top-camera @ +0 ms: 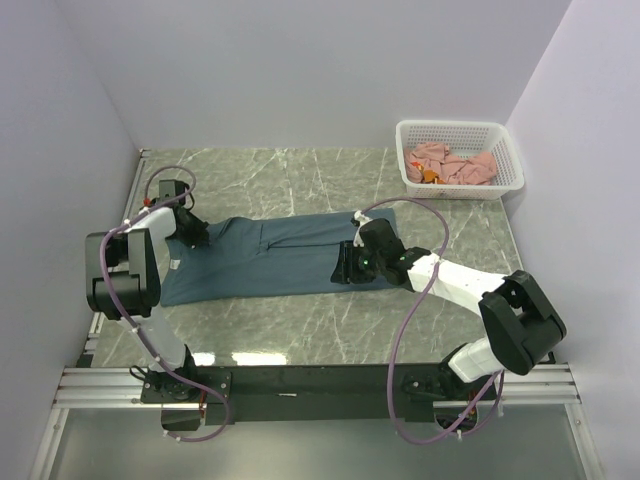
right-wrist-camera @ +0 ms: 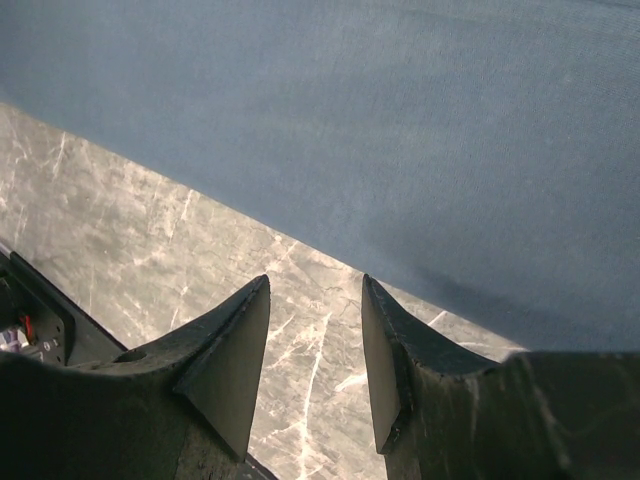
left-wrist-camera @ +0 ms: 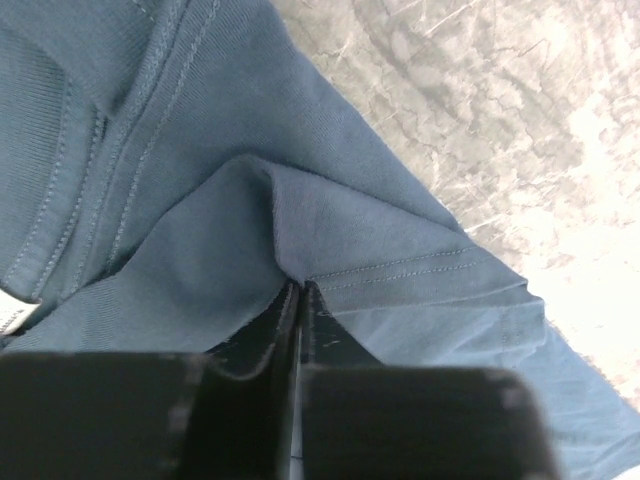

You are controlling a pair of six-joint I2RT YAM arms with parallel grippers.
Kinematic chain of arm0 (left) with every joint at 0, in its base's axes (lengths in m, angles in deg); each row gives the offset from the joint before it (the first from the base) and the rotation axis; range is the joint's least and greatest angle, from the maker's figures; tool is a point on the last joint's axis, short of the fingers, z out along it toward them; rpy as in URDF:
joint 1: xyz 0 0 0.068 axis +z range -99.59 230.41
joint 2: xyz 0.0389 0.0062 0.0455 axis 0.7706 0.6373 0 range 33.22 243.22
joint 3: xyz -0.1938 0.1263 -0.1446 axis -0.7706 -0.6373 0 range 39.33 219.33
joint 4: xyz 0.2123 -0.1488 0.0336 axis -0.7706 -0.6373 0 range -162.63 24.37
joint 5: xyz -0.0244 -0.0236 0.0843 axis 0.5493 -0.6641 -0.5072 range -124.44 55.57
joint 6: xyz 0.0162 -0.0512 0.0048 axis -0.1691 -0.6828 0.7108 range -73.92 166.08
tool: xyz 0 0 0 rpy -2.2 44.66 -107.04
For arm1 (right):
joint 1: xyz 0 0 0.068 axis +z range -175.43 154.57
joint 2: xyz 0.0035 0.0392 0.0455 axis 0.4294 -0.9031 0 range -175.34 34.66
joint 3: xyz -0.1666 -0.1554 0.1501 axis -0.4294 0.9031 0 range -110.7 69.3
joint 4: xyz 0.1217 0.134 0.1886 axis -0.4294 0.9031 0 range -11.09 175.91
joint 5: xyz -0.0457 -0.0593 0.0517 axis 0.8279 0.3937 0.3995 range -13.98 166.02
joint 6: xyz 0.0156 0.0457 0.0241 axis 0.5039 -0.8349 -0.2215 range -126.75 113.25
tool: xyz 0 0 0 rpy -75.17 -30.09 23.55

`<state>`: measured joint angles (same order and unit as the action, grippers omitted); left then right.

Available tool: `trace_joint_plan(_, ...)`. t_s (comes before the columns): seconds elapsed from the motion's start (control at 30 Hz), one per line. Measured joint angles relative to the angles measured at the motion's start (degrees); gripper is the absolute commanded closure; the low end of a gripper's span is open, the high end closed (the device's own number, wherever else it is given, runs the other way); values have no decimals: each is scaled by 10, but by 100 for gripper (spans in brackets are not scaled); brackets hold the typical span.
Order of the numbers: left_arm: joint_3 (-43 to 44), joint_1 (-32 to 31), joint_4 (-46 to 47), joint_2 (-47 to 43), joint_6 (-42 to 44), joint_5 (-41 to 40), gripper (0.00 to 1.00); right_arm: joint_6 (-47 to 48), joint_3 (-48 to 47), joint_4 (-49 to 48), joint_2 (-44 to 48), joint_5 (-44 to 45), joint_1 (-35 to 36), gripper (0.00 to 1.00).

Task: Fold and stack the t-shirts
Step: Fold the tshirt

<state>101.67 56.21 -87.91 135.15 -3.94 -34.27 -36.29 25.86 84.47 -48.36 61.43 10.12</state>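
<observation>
A dark slate-blue t-shirt [top-camera: 270, 255] lies flat on the marble table as a long band running left to right. My left gripper [top-camera: 197, 236] is at its left end. In the left wrist view that gripper [left-wrist-camera: 298, 285] is shut on a raised pinch of the blue cloth [left-wrist-camera: 200, 200], near a stitched hem. My right gripper [top-camera: 345, 268] sits low at the shirt's near edge toward the right end. In the right wrist view it [right-wrist-camera: 315, 285] is open over bare marble, with nothing between its fingers and the shirt's edge [right-wrist-camera: 400, 120] just beyond them. Salmon-pink t-shirts [top-camera: 455, 165] lie crumpled in the basket.
The white lattice basket [top-camera: 455, 126] stands at the back right corner of the table [top-camera: 300, 330]. Pale walls close in the left, back and right sides. The arms' mounting rail [top-camera: 320, 385] runs along the near edge.
</observation>
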Motion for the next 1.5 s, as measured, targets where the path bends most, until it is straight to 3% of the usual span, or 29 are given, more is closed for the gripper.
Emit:
trace_joint_plan(0.57, 31, 0, -88, -65, 97, -66, 99, 8, 0, 7, 19, 5, 0, 51)
trace_joint_plan(1.17, 29, 33, -117, -37, 150, -73, 99, 16, 0, 56, 42, 19, 0, 51)
trace_joint_plan(1.43, 35, 35, -124, -26, 151, -66, 78, 15, 0, 59, 42, 21, 0, 51)
trace_joint_plan(1.5, 40, 33, -123, -23, 152, -60, 68, 15, 0, 59, 42, 21, 0, 51)
